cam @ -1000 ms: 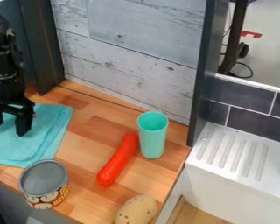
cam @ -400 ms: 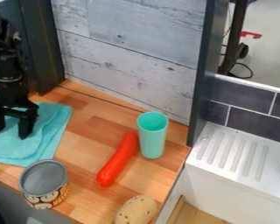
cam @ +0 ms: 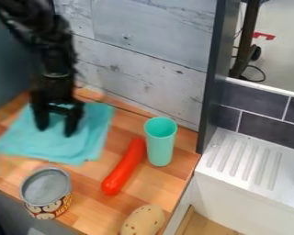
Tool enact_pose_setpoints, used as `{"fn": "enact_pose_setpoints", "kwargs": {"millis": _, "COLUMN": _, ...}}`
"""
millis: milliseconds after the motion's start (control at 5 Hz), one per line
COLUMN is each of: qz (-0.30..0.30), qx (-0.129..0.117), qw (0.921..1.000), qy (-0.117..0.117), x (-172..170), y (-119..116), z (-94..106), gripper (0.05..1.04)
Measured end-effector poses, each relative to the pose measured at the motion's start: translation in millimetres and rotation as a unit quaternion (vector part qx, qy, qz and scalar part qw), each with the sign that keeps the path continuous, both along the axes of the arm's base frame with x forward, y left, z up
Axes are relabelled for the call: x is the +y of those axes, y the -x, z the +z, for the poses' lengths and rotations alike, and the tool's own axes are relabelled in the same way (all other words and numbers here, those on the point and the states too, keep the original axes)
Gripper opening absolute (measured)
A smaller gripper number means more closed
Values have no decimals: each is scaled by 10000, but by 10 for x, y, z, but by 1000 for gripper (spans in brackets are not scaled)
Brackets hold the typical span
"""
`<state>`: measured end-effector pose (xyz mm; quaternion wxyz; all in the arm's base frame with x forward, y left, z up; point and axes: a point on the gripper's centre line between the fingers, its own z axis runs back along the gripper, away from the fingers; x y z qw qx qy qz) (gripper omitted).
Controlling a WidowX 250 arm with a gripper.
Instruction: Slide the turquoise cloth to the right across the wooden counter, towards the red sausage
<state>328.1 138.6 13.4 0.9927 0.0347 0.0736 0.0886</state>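
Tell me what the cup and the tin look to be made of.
The turquoise cup looks like matte plastic, going by its even colour and soft shading. The tin seems to be metal, judging by its dull grey inside and thin rim, with a printed outside.

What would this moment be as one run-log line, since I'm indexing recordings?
claw: open, over teal cloth | red sausage-shaped toy: beside mint cup | cup and can: upright

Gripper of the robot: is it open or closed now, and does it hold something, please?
Gripper: open, fingers apart over the turquoise cloth, no grip visible; contact cannot be told.
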Motion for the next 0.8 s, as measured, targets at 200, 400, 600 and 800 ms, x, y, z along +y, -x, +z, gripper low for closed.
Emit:
{"fn": "enact_pose_setpoints", "kwargs": {"millis": 200, "qz": -262, "qx": -27, "qw": 9996, "qy": 103, "x": -255, "y": -153, "z": 80, "gripper": 1002}}
{"fn": "enact_pose_setpoints", "kwargs": {"millis": 400, "qz": -158, "qx": 73, "qw": 9997, "qy": 161, "x": -293, "y": -195, "z": 19, "gripper": 1000}}
{"fn": "enact_pose_setpoints", "kwargs": {"millis": 600, "qz": -104, "qx": 316, "qw": 9994, "qy": -12, "x": -246, "y": -101, "z": 79, "gripper": 1000}}
{"fn": "enact_pose_setpoints", "kwargs": {"millis": 800, "qz": -62, "qx": -9, "qw": 9997, "qy": -231, "x": -259, "y": 79, "z": 480, "gripper": 1000}}
